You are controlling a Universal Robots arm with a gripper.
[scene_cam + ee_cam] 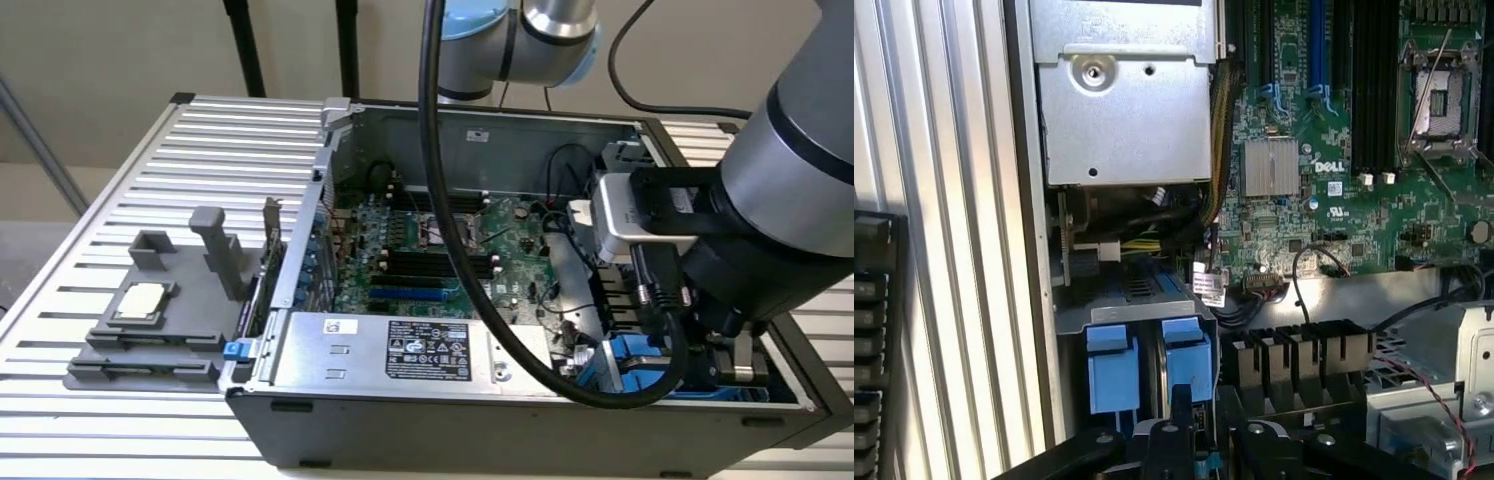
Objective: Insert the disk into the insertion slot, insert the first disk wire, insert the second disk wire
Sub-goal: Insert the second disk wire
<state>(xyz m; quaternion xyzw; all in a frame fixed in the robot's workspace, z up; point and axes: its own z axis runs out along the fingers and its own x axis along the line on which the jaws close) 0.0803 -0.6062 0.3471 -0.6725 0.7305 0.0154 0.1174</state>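
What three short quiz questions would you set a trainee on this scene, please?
1. True or false: the case is closed.
2. Fill in: the power supply carries a ____ label.
3. Which is nearest the gripper? A the power supply; B the blue tabs; C the grey fixture.
Key: 1 false, it stands open; 2 black; 3 B.

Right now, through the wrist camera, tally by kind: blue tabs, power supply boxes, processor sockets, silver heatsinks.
Blue tabs: 2
Power supply box: 1
Processor socket: 1
Silver heatsink: 1
Total: 5
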